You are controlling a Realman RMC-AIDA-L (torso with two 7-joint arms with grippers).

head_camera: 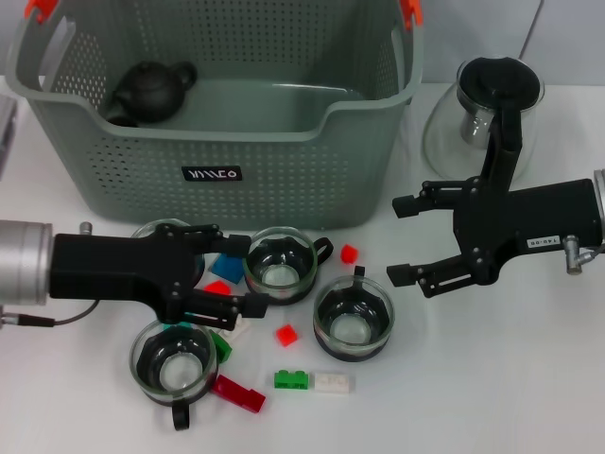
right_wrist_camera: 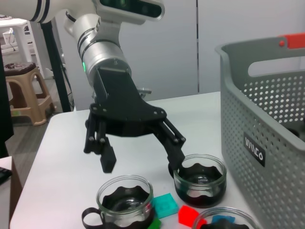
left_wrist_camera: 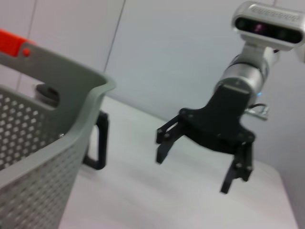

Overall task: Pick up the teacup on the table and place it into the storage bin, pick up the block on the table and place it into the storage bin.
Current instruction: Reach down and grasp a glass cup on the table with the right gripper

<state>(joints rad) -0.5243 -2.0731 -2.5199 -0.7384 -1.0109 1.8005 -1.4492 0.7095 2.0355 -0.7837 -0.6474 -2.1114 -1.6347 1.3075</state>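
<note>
Grey-green storage bin (head_camera: 284,170) stands at the desk's (head_camera: 510,378) back, a dark teapot (head_camera: 151,92) inside. Left pincer (head_camera: 248,274) gapes empty beside a glass teacup (head_camera: 281,264); right pincer (head_camera: 406,238) hovers wide open, empty, near another teacup (head_camera: 353,317). Red block (head_camera: 286,334) lies between cups.

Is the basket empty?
No. A black teapot sits inside the basket; no cups or blocks are in it.

Teacups (head_camera: 281,263) and blocks (head_camera: 286,334) seemingly crowd storage bin's (head_camera: 284,180) front
</note>
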